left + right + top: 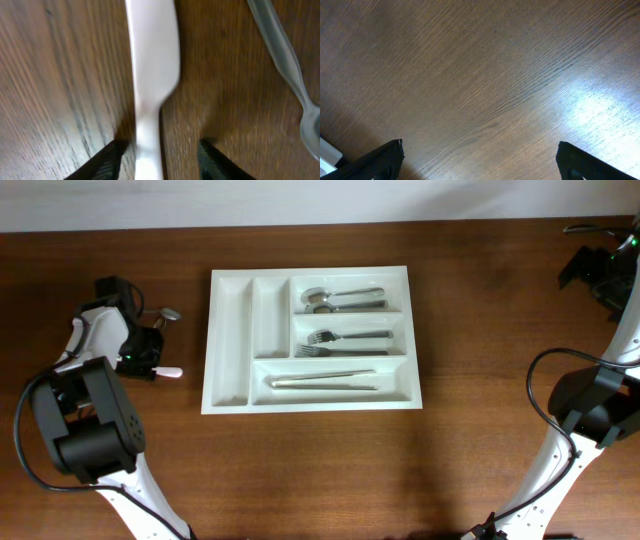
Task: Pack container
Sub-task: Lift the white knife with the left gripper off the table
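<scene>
The white container (228, 340) lies mid-table. Its three wide compartments hold metal spoons (345, 298), forks (345, 340) and knives (325, 381); the two long narrow ones on the left are bare. My left gripper (150, 358) is low over the table left of the tray. In the left wrist view its fingers (160, 150) are open, one on each side of a white plastic utensil (152, 60) lying on the wood; its end shows in the overhead view (172, 372). My right gripper (600, 265) is open and empty at the far right, and the right wrist view (480, 155) shows only bare wood under it.
A metal spoon (167, 313) lies on the table just beyond the left gripper, and also shows in the left wrist view (285, 55) to the right of the white utensil. The arm bases and cables stand at the front left and front right.
</scene>
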Tool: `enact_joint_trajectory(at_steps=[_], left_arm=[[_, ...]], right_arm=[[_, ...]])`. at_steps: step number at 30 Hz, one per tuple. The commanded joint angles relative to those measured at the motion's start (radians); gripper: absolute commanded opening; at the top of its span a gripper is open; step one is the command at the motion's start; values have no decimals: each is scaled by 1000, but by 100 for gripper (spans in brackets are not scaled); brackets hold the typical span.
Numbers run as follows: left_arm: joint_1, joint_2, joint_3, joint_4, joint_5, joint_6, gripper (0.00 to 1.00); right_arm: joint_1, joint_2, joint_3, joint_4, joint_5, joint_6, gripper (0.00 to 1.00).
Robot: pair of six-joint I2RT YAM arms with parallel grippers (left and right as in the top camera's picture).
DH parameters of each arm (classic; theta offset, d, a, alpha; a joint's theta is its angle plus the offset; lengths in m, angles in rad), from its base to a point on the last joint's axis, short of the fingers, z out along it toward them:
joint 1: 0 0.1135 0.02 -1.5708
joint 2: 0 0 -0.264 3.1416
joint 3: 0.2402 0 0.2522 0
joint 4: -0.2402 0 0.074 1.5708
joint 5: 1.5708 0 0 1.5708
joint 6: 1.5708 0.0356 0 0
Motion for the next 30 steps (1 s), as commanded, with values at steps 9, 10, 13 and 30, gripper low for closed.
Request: enact_joint_trajectory(at_steps=[9,10,13,30], left_arm=[[-11,-7,-34,-17,4,2,46],[-11,-7,-40,-18,5,2,43],[-11,-7,-71,-16,5,2,41],[-10,-7,-193,32,31,2,2]], right_arm=[[5,-28,15,0,-1,-3,99],[5,-28,15,-1,-1,-3,99],[5,-28,15,-1,-1,-3,99],[5,-28,15,0,-1,-3,99]])
